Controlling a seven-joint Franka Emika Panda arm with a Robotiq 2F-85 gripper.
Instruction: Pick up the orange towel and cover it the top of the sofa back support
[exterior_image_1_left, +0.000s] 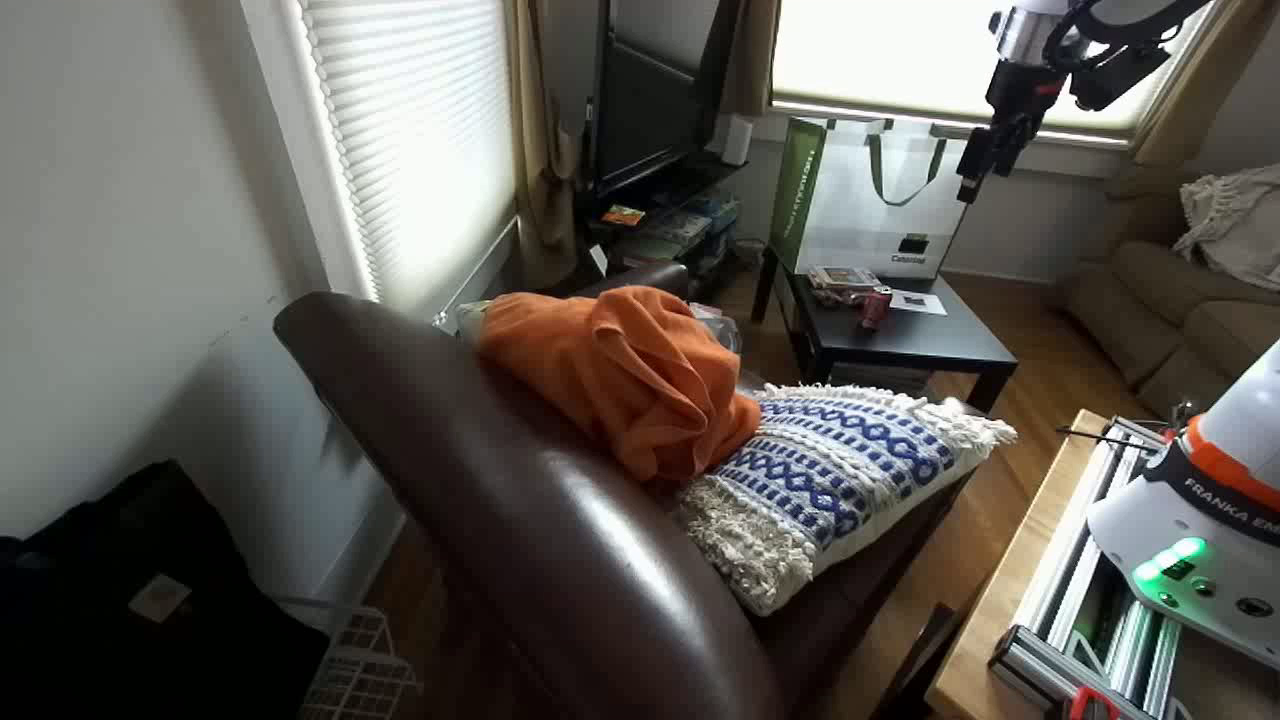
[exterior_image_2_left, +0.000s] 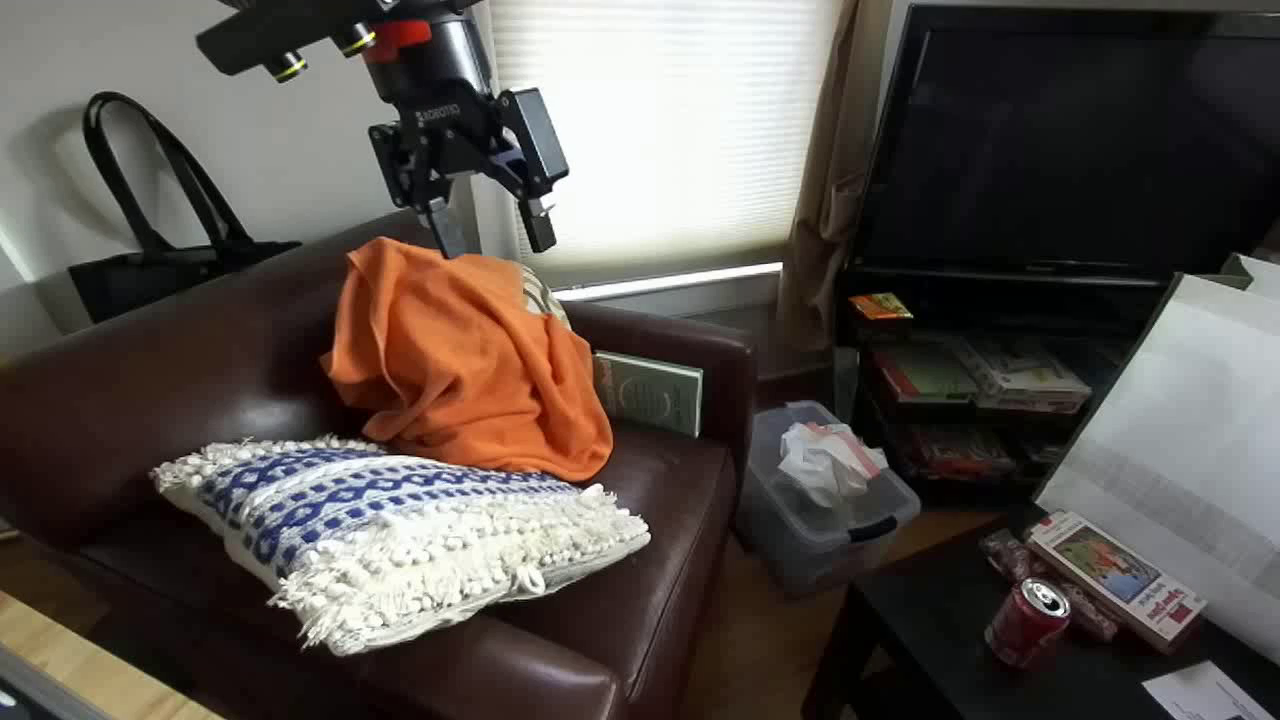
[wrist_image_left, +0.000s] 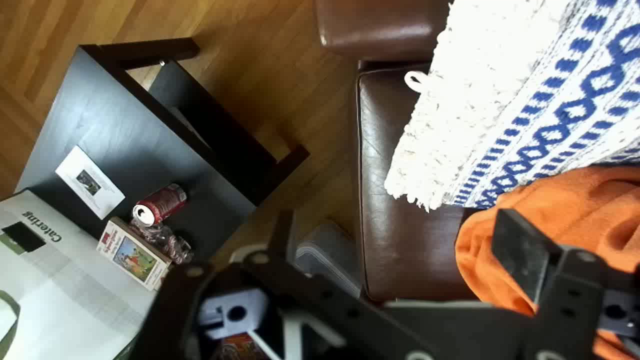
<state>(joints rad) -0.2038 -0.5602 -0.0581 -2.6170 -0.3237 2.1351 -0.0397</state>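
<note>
The orange towel (exterior_image_1_left: 640, 380) lies bunched on the brown leather sofa, leaning against the inner side of the sofa back support (exterior_image_1_left: 520, 480). In an exterior view the towel (exterior_image_2_left: 460, 370) drapes down to the seat, with one edge by the patterned pillow. The rounded backrest (exterior_image_2_left: 180, 360) runs behind it. My gripper (exterior_image_2_left: 494, 232) hangs in the air with its fingers spread and nothing between them. In an exterior view the gripper (exterior_image_1_left: 975, 185) appears well out from the backrest. The wrist view shows part of the towel (wrist_image_left: 565, 215) behind one fingertip; the backrest is out of view there.
A blue-and-white knit pillow (exterior_image_2_left: 400, 530) lies beside the towel. A book (exterior_image_2_left: 650, 392) leans at the armrest (exterior_image_2_left: 670, 345). The black coffee table (exterior_image_1_left: 910, 335) bears a tall bag (exterior_image_1_left: 870, 200), a can (exterior_image_2_left: 1027, 625) and a box. A plastic bin (exterior_image_2_left: 830, 530) stands by the sofa.
</note>
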